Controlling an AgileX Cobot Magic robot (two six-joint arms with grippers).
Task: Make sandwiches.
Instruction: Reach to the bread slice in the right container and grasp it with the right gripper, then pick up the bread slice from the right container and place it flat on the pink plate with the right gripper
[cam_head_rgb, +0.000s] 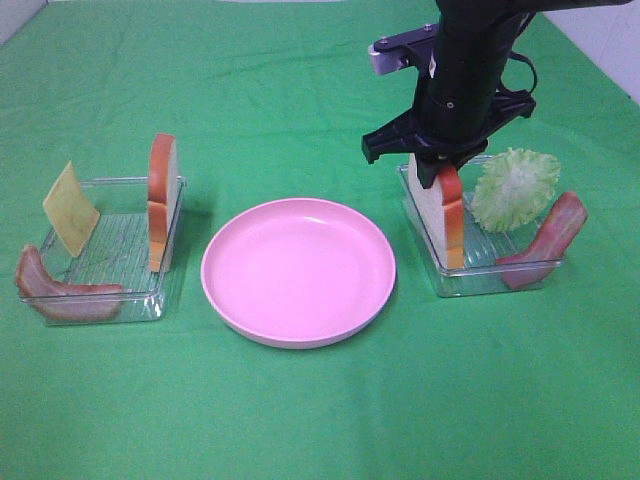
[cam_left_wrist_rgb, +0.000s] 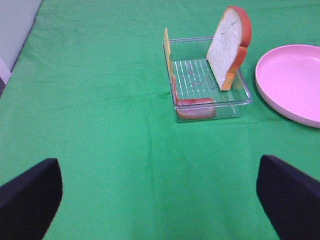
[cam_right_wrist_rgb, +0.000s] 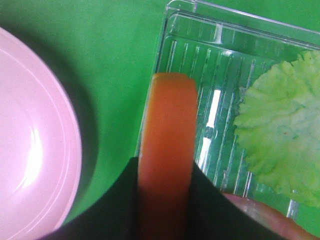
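My right gripper (cam_head_rgb: 440, 165) reaches down into the right tray (cam_head_rgb: 470, 282) and is shut on the upright bread slice (cam_head_rgb: 452, 215). In the right wrist view its black fingers (cam_right_wrist_rgb: 120, 195) press both sides of the orange crust (cam_right_wrist_rgb: 167, 140). Lettuce (cam_head_rgb: 515, 188) and a bacon strip (cam_head_rgb: 545, 243) lean in the same tray. The left tray (cam_head_rgb: 130, 305) holds a second bread slice (cam_head_rgb: 162, 200), a cheese square (cam_head_rgb: 70, 208) and a bacon strip (cam_head_rgb: 60, 293). My left gripper (cam_left_wrist_rgb: 160, 210) hovers open over bare cloth, short of that tray (cam_left_wrist_rgb: 212, 107).
A round pink plate (cam_head_rgb: 298, 270) with nothing on it sits between the two trays on the green cloth. The right arm's black body rises over the back of the right tray. A white wall edge shows at the far right.
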